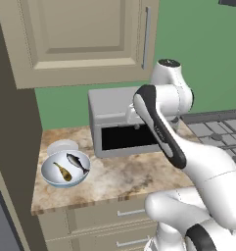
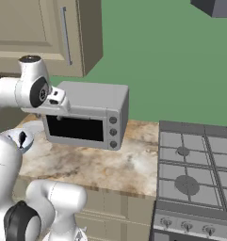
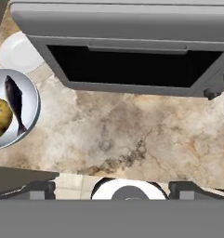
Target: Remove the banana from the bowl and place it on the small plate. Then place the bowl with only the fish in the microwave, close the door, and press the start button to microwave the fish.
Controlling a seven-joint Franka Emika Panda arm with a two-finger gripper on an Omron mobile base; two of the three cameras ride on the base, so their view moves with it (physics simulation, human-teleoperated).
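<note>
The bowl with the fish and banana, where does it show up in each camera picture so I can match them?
Left base view: the bowl sits lower left, on the counter's left end.
Right base view: a sliver of it shows at the left edge, behind the arm.
Hand view: it lies at the left edge, cut off.
Shared landmark: the silver box oven beside the bowl.

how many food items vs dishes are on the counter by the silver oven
food: 2, banana and fish
dishes: 2, bowl and small plate
total: 4
</note>
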